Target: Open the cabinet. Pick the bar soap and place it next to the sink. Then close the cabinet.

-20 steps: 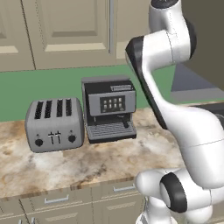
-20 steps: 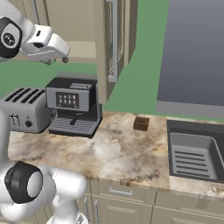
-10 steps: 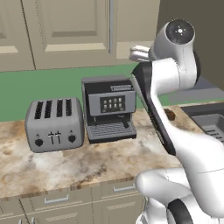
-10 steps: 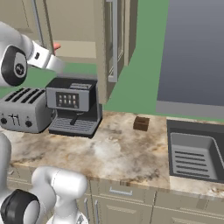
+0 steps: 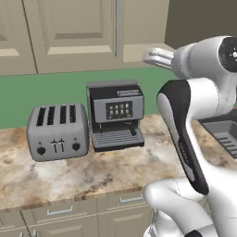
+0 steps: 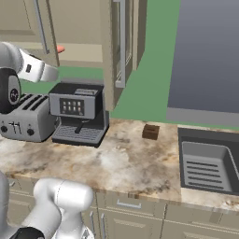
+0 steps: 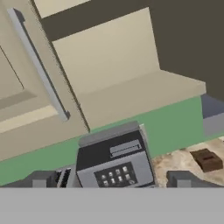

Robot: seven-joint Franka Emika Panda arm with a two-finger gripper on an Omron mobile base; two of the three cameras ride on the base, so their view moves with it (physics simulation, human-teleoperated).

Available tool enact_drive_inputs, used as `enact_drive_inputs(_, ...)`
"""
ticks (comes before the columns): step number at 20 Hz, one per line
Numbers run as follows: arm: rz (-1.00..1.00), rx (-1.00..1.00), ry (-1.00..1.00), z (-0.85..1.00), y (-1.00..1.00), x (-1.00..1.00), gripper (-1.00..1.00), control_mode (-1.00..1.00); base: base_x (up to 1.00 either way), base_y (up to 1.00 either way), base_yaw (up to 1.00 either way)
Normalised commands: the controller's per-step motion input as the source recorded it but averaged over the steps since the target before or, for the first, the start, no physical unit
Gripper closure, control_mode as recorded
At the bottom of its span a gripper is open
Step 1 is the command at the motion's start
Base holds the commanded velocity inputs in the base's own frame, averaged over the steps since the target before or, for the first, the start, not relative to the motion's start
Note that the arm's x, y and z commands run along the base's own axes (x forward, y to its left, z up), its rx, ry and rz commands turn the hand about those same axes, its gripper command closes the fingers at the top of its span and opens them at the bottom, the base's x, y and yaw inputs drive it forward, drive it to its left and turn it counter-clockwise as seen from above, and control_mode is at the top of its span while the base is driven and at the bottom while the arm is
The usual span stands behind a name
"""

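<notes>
Cabinet [image 6: 119, 42] up on the wall above the counter [image 6: 121, 161], right-hand door swung open and seen edge-on in the right base view, long silver bar handle [image 6: 122, 44] running down it. Left door shut, its own handle [image 5: 118, 28] vertical above the coffee machine [image 5: 115, 115]. Interior shelf [image 7: 131, 94] exposed in the hand view, beige and bare where visible. Bar soap: a small salmon-pink sliver [image 6: 60, 48] just showing at the shelf edge inside the open cabinet, above and left of the coffee machine, mostly hidden behind the shut left door. End effector [image 7: 109, 180] raised in front of the cabinet opening, fingers spread wide apart, nothing between them; dark fingertips [image 7: 41, 179] barely poking up at the bottom of the hand view. Toaster [image 5: 58, 132] just left of the coffee machine, both on the marbled counter against the green backsplash. Small dark brown block [image 6: 151, 131] on the counter between coffee machine and sink [image 6: 207, 161]. Sink at the far right of the counter, ribbed bottom visible. Low drawers [image 6: 128, 207] under the counter front.
</notes>
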Motion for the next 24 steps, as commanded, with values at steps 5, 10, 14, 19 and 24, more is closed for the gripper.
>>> enact_drive_inputs(5, 0.30, -0.01, 0.01, 0.10, 0.26, -0.44, -1.00, -1.00, 0.00, 0.00, 0.00)
enact_drive_inputs(10, 0.14, -0.03, 0.07, 0.00, 0.36, -0.03, -1.00, -1.00, 0.00, 0.00, 0.00)
enact_drive_inputs(14, 0.00, -0.17, 0.13, 0.00, 0.43, 0.04, -1.00, -1.00, 0.00, 0.00, 0.00)
enact_drive_inputs(19, -0.04, -0.27, 0.08, 0.00, 0.20, 0.14, -1.00, -1.00, 0.00, 0.00, 0.00)
enact_drive_inputs(24, -0.12, -0.25, 0.01, 0.00, 0.01, 0.18, -1.00, -1.00, 0.00, 0.00, 0.00)
